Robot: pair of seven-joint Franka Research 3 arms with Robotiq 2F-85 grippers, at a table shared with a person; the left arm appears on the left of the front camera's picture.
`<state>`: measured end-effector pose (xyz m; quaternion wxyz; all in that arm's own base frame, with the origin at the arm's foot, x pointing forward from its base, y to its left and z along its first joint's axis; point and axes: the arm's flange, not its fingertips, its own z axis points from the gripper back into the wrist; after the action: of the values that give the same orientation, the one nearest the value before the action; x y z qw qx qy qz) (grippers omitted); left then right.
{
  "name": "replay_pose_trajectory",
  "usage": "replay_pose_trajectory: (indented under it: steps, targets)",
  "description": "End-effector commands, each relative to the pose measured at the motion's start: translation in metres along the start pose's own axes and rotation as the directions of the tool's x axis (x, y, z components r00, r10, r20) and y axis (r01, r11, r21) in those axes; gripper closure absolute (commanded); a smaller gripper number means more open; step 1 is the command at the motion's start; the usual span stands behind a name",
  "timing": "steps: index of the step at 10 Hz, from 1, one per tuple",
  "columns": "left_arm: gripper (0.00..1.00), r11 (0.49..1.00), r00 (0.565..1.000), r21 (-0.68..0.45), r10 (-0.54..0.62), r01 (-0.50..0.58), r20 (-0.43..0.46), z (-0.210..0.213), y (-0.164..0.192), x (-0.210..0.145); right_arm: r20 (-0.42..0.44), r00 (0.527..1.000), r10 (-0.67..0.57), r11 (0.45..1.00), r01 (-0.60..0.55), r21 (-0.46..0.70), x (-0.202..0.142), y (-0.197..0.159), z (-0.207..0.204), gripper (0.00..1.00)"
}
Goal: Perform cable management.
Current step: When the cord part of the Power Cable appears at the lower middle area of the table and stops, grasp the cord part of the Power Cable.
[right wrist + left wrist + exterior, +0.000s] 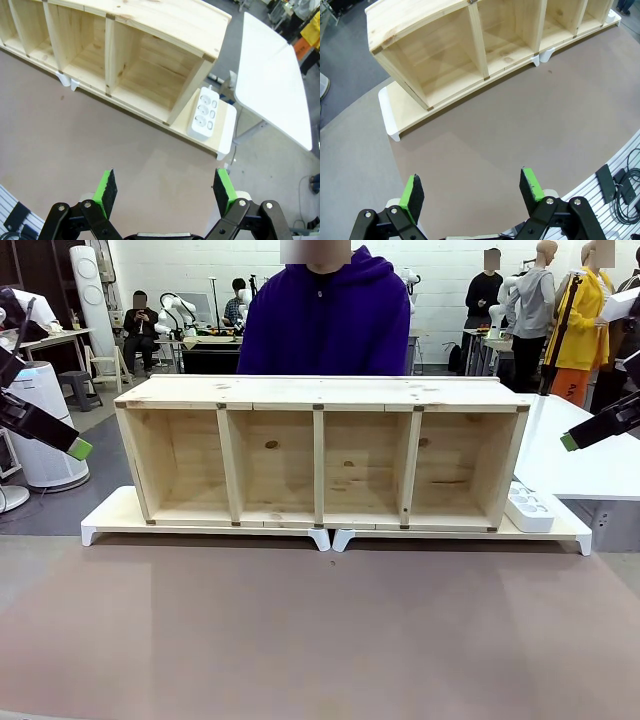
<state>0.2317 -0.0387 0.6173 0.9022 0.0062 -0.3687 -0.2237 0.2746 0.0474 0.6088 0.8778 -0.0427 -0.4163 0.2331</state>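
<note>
The cable is out of view on the table and in the shelf. My left gripper (472, 192) hangs open over the brown table mat (520, 130), with nothing between its green pads; its green-tipped finger (80, 448) shows at the left edge, level with the shelf. My right gripper (165, 190) is also open and empty above the mat's right end; its finger (568, 441) shows at the right edge. A white power strip (528, 508) (203, 112) lies on the riser beside the shelf's right end.
A wooden shelf with several open compartments (320, 455) stands on two white risers (200, 530) across the table. A person in a purple hoodie (322, 325) stands behind it. A white side table (270, 80) sits to the right. Thin black leads (627, 187) lie on a ribbed metal rail.
</note>
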Motion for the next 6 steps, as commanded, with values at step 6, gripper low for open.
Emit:
replay_pose_trajectory:
  steps: [6]
  targets:
    - [0.00,1.000,1.000,0.000,-0.006,0.006,0.010,-0.0018,0.0021,0.0021,-0.002,1.000,-0.001,1.000,0.001,0.000,0.0003,-0.0007,-0.0033,0.00]
